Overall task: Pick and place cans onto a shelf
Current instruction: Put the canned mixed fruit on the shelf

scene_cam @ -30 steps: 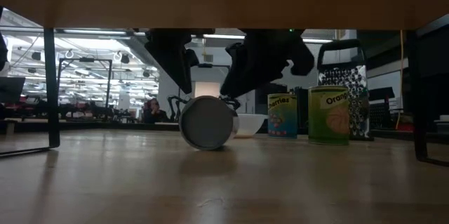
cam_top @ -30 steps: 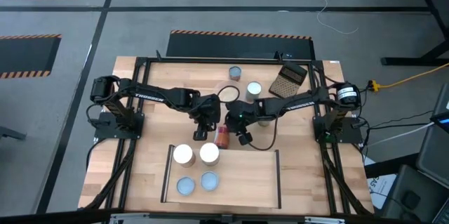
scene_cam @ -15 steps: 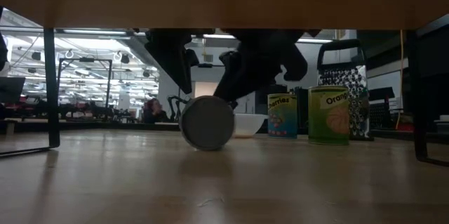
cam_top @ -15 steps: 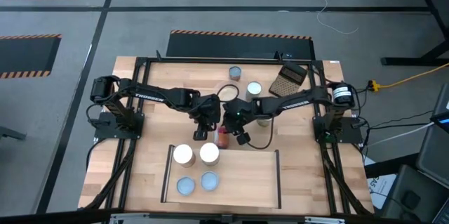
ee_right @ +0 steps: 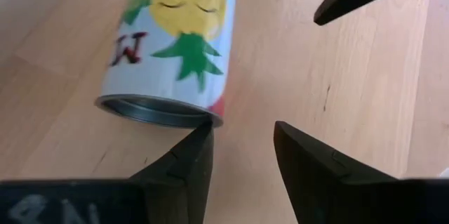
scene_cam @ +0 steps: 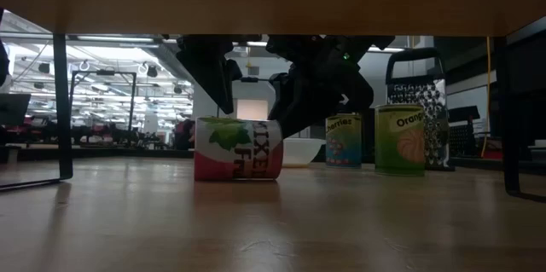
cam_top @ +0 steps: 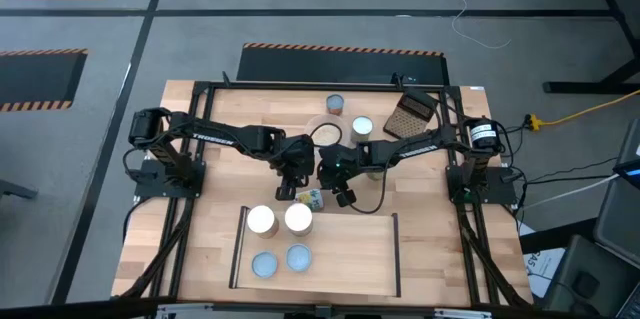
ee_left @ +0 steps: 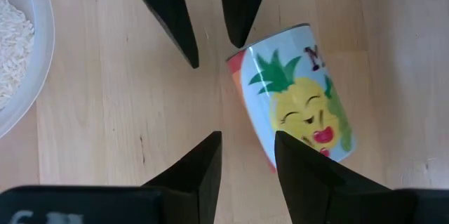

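Fallen can [ee_left: 298, 97]: far end cut off, right wrist view.

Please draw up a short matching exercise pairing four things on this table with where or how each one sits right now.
Things
1. pineapple-label can
2. Orange can
3. grater
4. white-topped cans

Places or states
A. standing upright at the table's far side, beside the Cherries can
B. on the shelf, in its far row
C. lying on its side between the two grippers
D. upright near the table's far right corner

Pairs: 1-C, 2-A, 3-D, 4-B
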Tool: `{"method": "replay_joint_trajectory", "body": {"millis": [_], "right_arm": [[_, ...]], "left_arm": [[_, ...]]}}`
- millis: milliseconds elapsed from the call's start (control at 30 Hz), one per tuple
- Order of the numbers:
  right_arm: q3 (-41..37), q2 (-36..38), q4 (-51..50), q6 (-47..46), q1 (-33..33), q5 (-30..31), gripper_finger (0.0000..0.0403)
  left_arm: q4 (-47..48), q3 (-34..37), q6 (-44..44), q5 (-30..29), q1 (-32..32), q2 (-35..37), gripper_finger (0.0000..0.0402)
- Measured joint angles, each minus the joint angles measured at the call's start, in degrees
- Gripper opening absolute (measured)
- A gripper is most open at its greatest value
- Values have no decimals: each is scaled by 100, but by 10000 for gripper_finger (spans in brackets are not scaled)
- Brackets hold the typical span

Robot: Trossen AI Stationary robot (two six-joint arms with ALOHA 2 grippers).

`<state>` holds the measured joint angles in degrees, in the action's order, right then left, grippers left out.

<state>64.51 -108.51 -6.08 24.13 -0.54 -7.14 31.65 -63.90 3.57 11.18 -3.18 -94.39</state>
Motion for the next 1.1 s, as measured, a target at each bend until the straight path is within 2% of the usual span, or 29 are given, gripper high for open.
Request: {"method": "replay_joint_trajectory", "body": {"millis": [200,400,500,800,1100], "right_arm": [[24,20,-131,8,0,4,156],[372,28,-1052,43,0,22,156],[508,28,-1458,54,4,258,156],[520,31,-1435,87,0,413,156],[520,31,-1249,152,-11,620,156]], "left_arm": [[1,0,4,-54,0,0,125],[46,0,9,-296,-2,0,125],[121,0,9,-307,-2,0,123],[577,0,9,-308,-2,0,122],[582,0,-28,-313,0,0,122]]}}
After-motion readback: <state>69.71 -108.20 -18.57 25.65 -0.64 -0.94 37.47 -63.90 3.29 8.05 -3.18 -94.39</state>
